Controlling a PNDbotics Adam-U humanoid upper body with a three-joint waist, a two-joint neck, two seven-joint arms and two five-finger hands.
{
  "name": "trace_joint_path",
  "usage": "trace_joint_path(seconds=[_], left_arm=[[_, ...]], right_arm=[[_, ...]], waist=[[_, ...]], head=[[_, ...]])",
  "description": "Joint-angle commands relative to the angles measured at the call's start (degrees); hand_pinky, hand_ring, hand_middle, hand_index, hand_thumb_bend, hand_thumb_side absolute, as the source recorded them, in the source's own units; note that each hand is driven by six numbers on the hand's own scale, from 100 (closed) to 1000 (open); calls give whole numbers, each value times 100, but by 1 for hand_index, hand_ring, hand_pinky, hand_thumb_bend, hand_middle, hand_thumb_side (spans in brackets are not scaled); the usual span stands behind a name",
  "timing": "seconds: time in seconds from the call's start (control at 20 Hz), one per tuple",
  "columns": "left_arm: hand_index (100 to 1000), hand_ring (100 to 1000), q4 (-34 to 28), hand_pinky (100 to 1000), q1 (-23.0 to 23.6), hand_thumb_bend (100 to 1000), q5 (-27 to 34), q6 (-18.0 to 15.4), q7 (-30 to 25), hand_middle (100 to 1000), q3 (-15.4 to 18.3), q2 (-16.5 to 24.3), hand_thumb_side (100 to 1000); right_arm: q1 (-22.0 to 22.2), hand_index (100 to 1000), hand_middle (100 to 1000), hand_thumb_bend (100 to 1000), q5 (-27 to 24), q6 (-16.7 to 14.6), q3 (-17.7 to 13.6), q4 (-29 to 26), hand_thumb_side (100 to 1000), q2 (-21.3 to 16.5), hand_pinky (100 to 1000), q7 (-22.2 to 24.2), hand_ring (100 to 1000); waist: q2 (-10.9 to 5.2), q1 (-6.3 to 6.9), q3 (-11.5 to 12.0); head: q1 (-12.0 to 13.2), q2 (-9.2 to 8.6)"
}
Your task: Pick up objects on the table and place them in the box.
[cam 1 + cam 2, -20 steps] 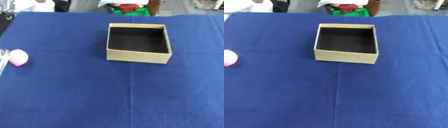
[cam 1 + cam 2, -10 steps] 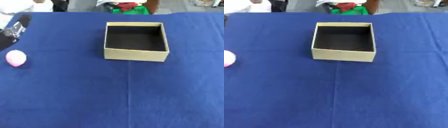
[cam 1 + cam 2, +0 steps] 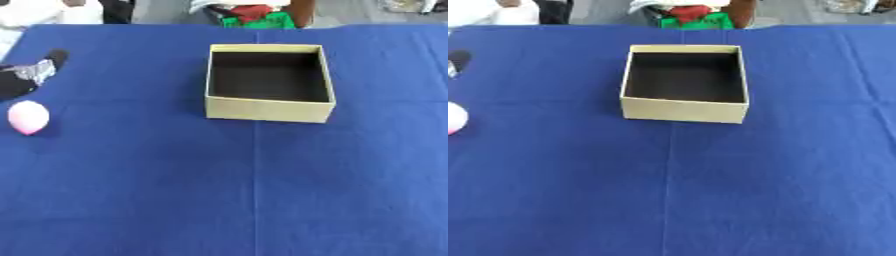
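Box (image 3: 268, 109) on blue tablecloth (image 3: 262, 190)

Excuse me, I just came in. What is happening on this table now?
A robot is meant to put things from the table into the box, an open cardboard box that looks empty. One pink egg-shaped object lies on the blue cloth at the left side, apart from the box. The left robot hand shows at the left edge, just beyond the pink object and not touching it; whether its fingers are open cannot be told. The right robot hand is not in view. Nothing is being held.
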Motion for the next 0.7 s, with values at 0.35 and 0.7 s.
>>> trace_joint_path(seconds=[0.35, 0.7], left_arm=[[837, 776, 867, 838, -224, 704, -521, -67, -767, 799, -204, 386, 449], [829, 791, 1566, 853, -530, 712, -853, -330, -1375, 796, -179, 465, 344]], right_arm=[[-65, 877, 795, 252, 4, -3, -30, -88, 1000, -210, 759, 10, 726], [-50, 877, 795, 250, 0, -4, -24, -88, 1000, -209, 759, 11, 726]], waist=[[-103, 23, -20], [-116, 39, -18]], head=[[162, -43], [145, -35]])
